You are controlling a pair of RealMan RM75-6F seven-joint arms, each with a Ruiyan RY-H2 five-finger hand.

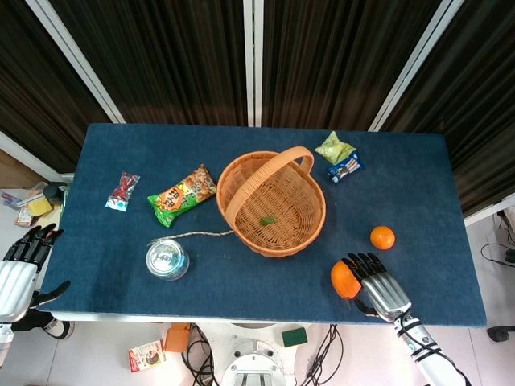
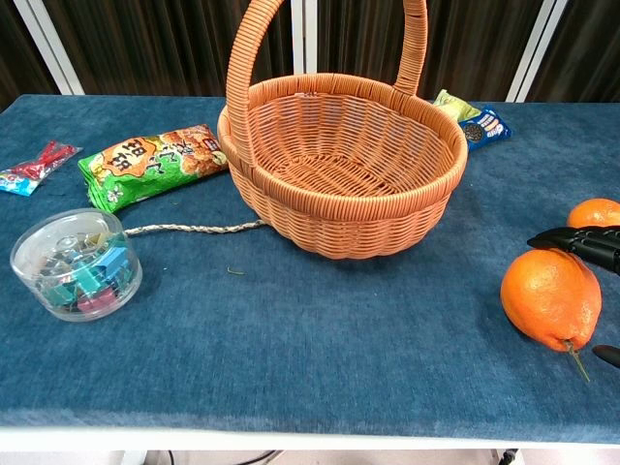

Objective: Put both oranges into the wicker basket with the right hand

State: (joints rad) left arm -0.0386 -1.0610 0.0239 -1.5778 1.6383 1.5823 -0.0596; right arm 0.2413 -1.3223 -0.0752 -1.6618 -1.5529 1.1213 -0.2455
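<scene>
A large orange (image 1: 344, 278) (image 2: 550, 297) with a stalk lies near the table's front edge, right of the wicker basket (image 1: 272, 203) (image 2: 341, 167). My right hand (image 1: 377, 288) (image 2: 579, 244) hovers over the orange's right side, fingers spread and reaching across its top, the thumb below it; no grip shows. A smaller orange (image 1: 382, 237) (image 2: 594, 212) sits further back and right. The basket holds only a small green scrap. My left hand (image 1: 22, 269) hangs open off the table's left edge.
A green snack bag (image 1: 182, 195) (image 2: 147, 161), a round clear box of clips (image 1: 167, 260) (image 2: 76, 263), a cord (image 2: 194, 229) and a red candy wrapper (image 1: 122, 190) lie left of the basket. Small packets (image 1: 339, 156) sit behind it at the right.
</scene>
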